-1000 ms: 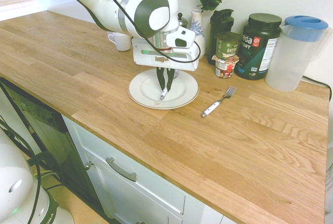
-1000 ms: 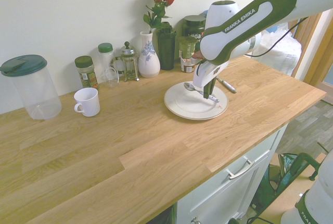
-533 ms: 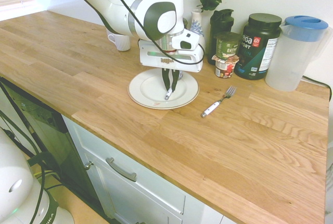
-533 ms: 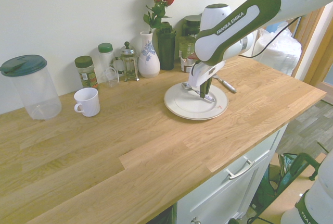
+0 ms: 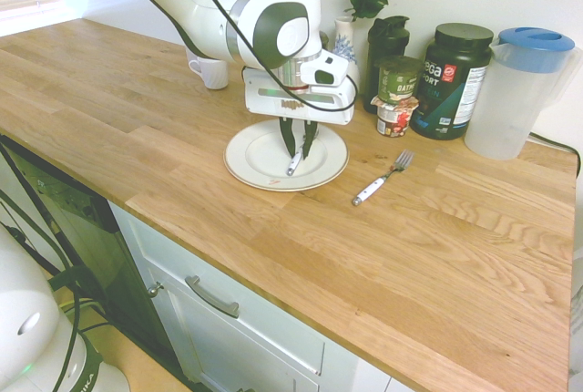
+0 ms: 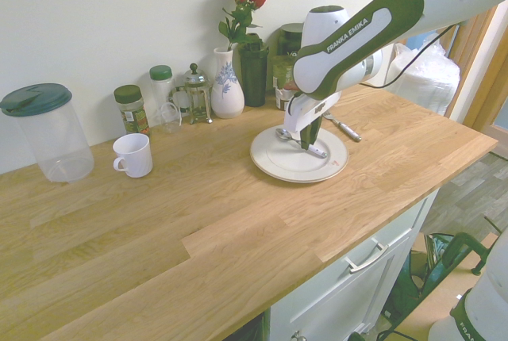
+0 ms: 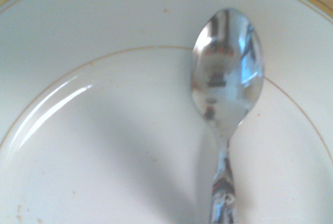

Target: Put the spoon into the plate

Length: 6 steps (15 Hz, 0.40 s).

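The white plate (image 5: 248, 170) (image 6: 275, 169) sits on the wooden counter near the jars. On it lies the spoon (image 5: 292, 165) (image 6: 285, 134), white handle toward the counter's front edge; in the wrist view its shiny bowl (image 7: 227, 73) rests on the plate's (image 7: 104, 15) inner ring. My gripper (image 5: 298, 152) (image 6: 306, 140) points straight down over the handle. Its fingers stand slightly apart on either side of the handle, open, and the spoon rests flat on the plate.
A white-handled fork (image 5: 381, 180) (image 6: 343, 128) lies on the counter just beside the plate. Along the wall stand a white mug (image 5: 211, 71) (image 6: 133, 155), a vase with roses (image 6: 228, 87), several jars and tubs (image 5: 451, 77), and a lidded pitcher (image 5: 519, 91).
The gripper carried the spoon a little further over the plate and lowered it. Its fingers, shut on the handle before, have now parted and let the spoon rest on the plate.
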{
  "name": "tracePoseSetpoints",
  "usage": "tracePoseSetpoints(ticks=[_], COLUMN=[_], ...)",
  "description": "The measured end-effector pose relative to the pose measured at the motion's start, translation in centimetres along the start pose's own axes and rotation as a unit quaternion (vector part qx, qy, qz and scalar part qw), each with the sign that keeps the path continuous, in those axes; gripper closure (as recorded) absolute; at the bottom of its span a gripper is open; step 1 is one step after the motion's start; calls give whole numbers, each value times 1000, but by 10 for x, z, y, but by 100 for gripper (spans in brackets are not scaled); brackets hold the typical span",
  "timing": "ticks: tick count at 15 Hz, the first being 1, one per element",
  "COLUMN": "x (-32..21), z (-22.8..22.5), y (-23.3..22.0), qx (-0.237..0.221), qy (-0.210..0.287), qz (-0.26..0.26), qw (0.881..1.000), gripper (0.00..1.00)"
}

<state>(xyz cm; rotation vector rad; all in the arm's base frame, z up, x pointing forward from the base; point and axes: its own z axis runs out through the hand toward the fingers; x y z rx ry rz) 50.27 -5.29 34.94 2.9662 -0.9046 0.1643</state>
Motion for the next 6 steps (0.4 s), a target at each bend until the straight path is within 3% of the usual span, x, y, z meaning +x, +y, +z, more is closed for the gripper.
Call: tracePoseSetpoints(ticks=[3,6], x=[2,-4], z=[-24,-93], y=[1,10], qx=[-7,-24], qy=[4,-6], qz=[16,71], qw=[1000,997], gripper=[0,0])
